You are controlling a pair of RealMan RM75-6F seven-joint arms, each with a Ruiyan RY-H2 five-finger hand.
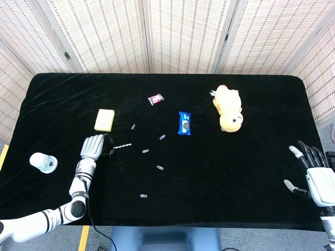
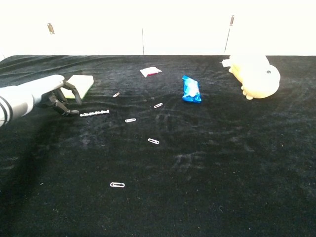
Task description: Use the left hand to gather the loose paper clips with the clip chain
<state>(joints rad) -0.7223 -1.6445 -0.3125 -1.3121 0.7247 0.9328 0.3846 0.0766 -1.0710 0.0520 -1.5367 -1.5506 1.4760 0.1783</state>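
The clip chain [image 1: 122, 146] [image 2: 95, 113] lies as a short silver line left of the table's middle. Loose paper clips lie around it: one [image 1: 133, 126] [image 2: 116, 94] behind it, one [image 1: 145, 151] [image 2: 130, 120] to its right, another [image 1: 162, 137] [image 2: 158, 105] further right, one [image 1: 160, 168] [image 2: 153, 141] nearer the front, and one [image 1: 143, 196] [image 2: 117, 185] close to the front edge. My left hand [image 1: 93, 147] [image 2: 55, 96] hovers just left of the chain's left end, fingers curled downward and holding nothing. My right hand [image 1: 313, 174] hovers open at the table's right front corner.
A yellow sponge [image 1: 105, 120] [image 2: 81, 84] lies behind my left hand. A white bottle cap-like object [image 1: 42, 162] sits at the left edge. A small red packet [image 1: 155, 99], a blue snack packet [image 1: 184, 123] and a yellow plush toy [image 1: 229, 108] lie further back.
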